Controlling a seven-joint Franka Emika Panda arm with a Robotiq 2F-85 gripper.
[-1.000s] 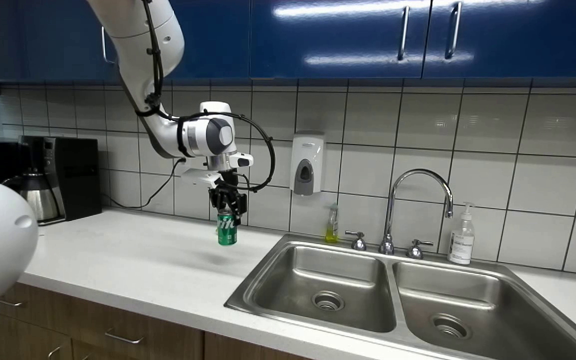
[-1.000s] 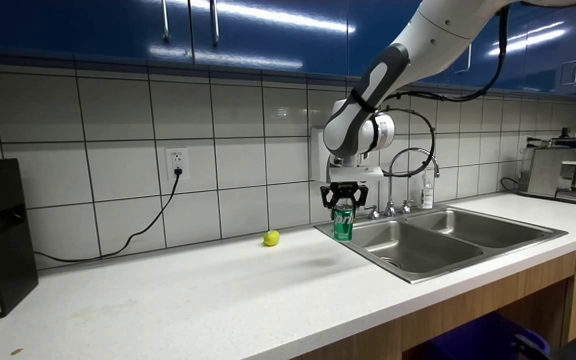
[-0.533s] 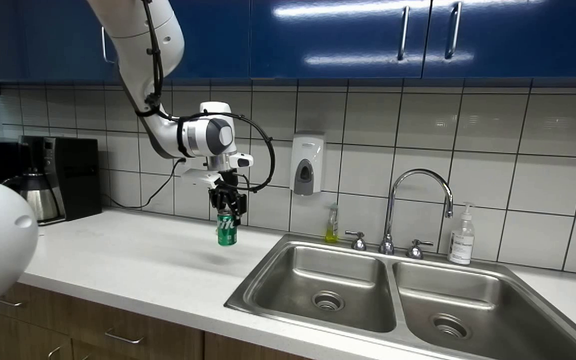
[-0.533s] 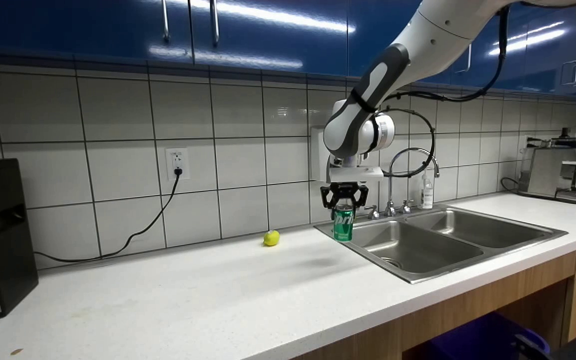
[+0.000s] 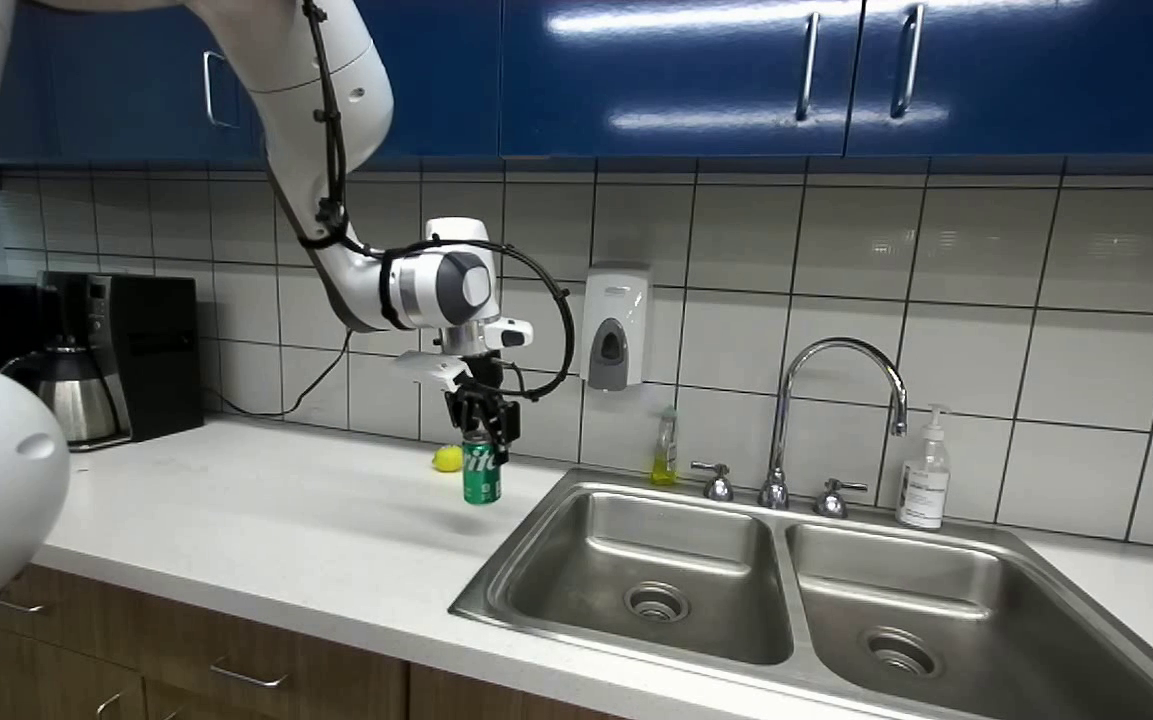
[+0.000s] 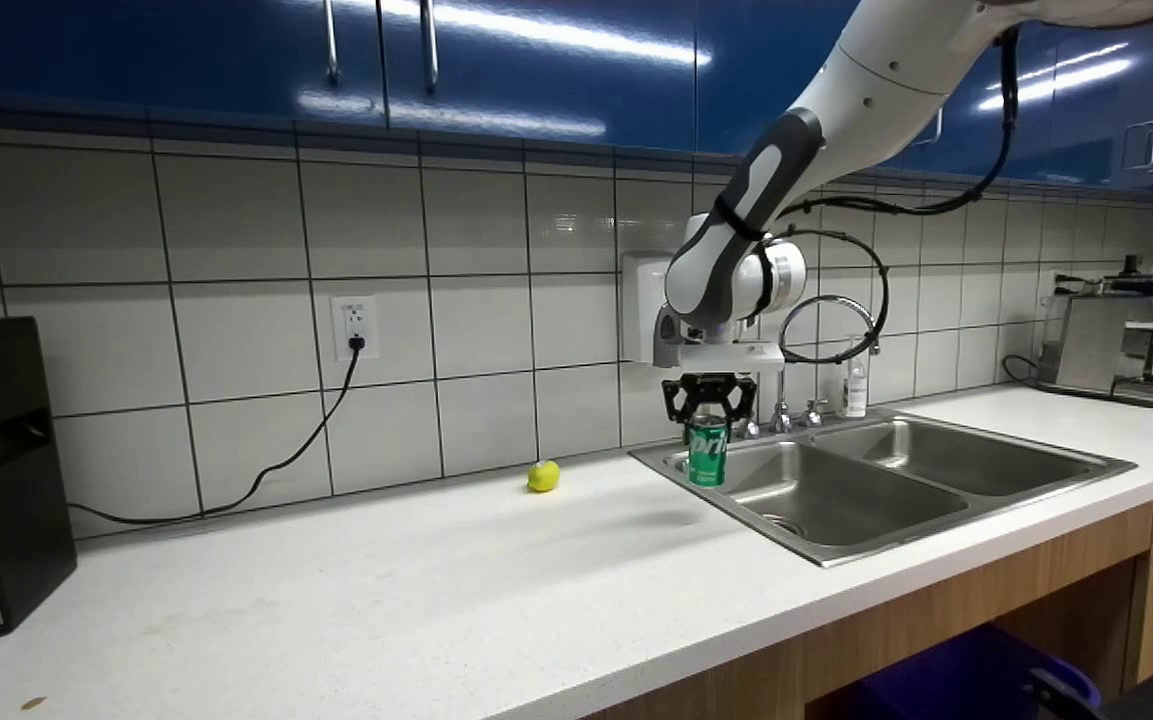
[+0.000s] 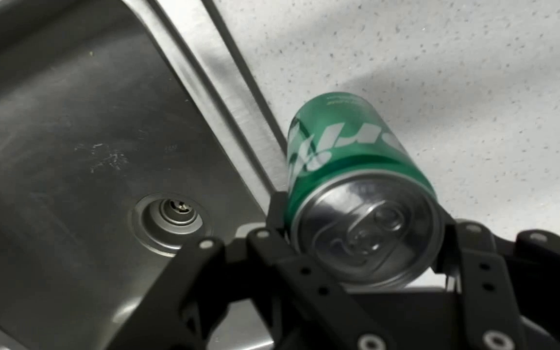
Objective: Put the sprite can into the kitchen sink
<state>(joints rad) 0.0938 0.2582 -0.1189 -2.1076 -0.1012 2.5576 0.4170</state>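
Observation:
The green sprite can (image 5: 481, 478) is held upright above the white counter, just left of the sink, in both exterior views (image 6: 707, 458). My gripper (image 5: 483, 440) is shut on the can's upper part. In the wrist view the can (image 7: 347, 133) sits between the two black fingers (image 7: 363, 218), its silvery top facing the camera. The stainless kitchen sink (image 5: 498, 575) has two basins, with nothing seen inside either. Its rim also shows in an exterior view (image 6: 766, 532). In the wrist view the sink's near basin (image 7: 66, 146) and drain lie left of the can.
The curved faucet (image 5: 782, 420) stands behind the sink. A yellow-green soap bottle (image 5: 665, 455) and a pump bottle (image 5: 924, 487) stand on the back edge. A small yellow round object (image 6: 542, 476) lies by the wall. A dispenser (image 5: 617, 330) hangs there. A coffee maker (image 5: 151, 350) stands far left.
Over the last half second my gripper, with the can, has moved right toward the sink and slightly lower in both exterior views. The grip looks the same. The sink and counter objects stay put.

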